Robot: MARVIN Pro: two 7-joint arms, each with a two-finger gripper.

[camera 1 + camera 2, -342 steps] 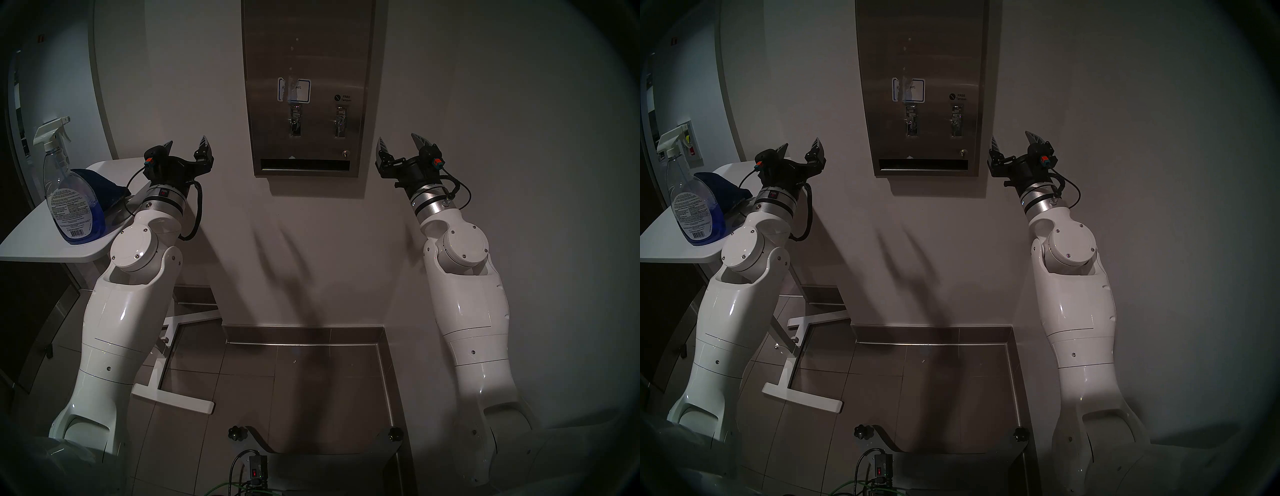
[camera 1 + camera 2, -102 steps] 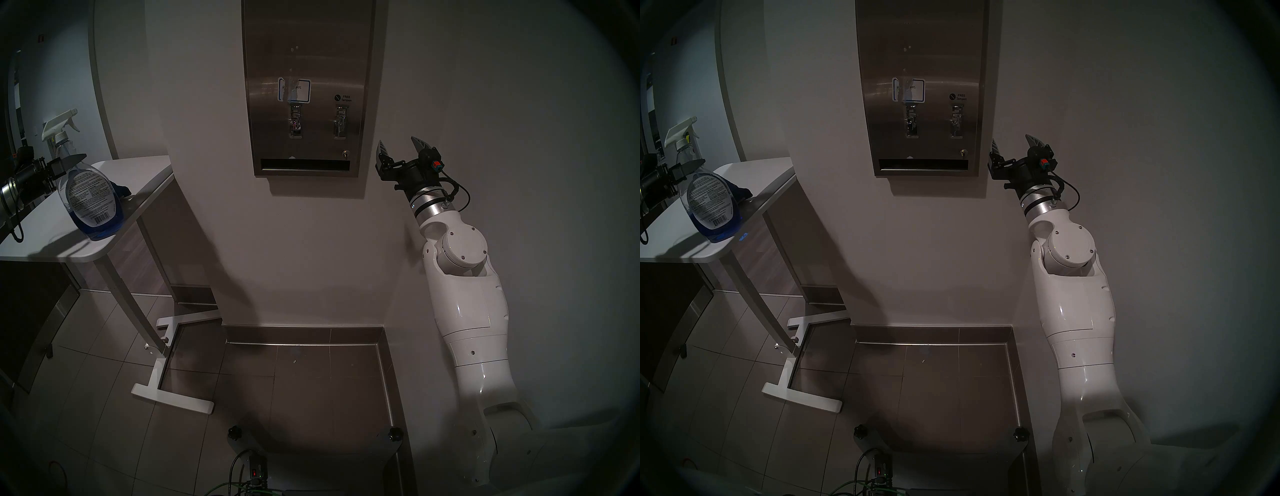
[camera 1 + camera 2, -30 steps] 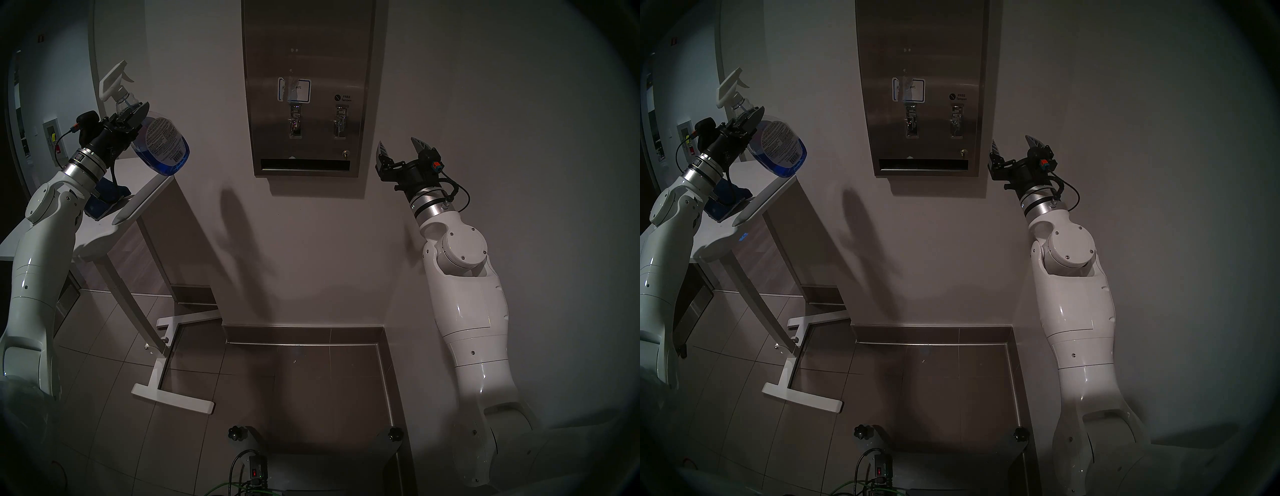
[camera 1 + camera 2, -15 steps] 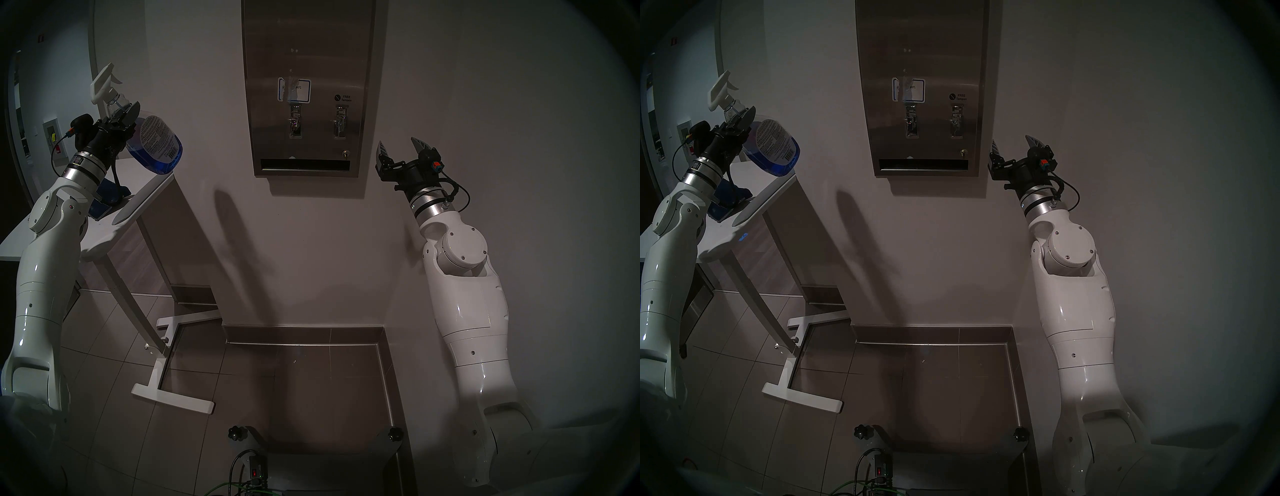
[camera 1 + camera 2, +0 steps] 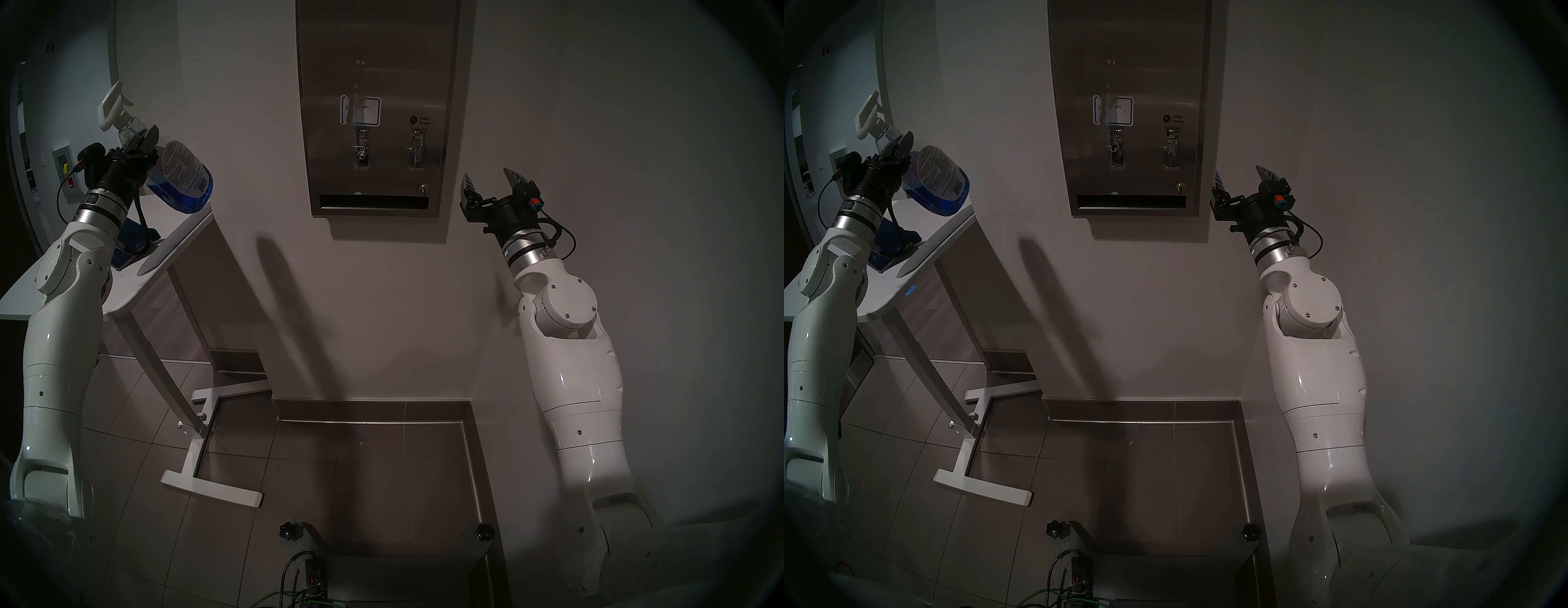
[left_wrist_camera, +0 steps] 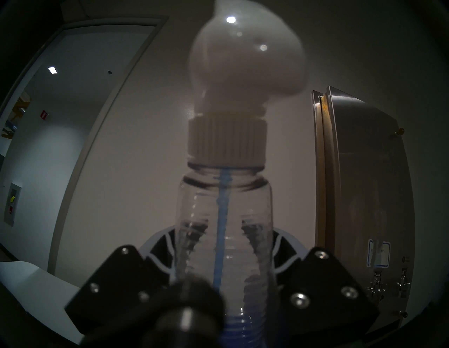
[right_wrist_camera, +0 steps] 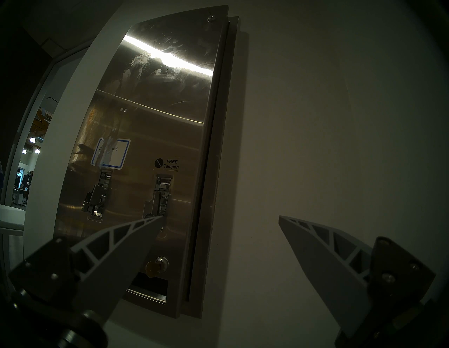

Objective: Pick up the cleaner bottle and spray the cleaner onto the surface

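- The left gripper (image 5: 138,144) is clamped tight on the neck of the clear plastic cleaner bottle with white trigger nozzle (image 5: 180,176); the wrist view shows the fingers (image 6: 279,247) pressed on either side of the neck.
- The bottle hangs tilted in the air, nozzle up and to the left, base with the blue liquid cleaner (image 5: 186,204) just above the far right corner of the white tabletop (image 5: 178,242).
- A dark blue cloth (image 5: 133,242) lies on the tabletop, partly behind the left arm.
- The right gripper (image 5: 488,180) is wide open and empty, just right of the tall brushed stainless-steel wall dispenser panel (image 5: 377,63), apart from its edge.
- Between bottle and panel lies a stretch of bare white wall (image 5: 254,127).
- Compared with a second ago, the bottle has shifted left, away from the panel, with its nozzle lower and further left; the right arm has kept its place.
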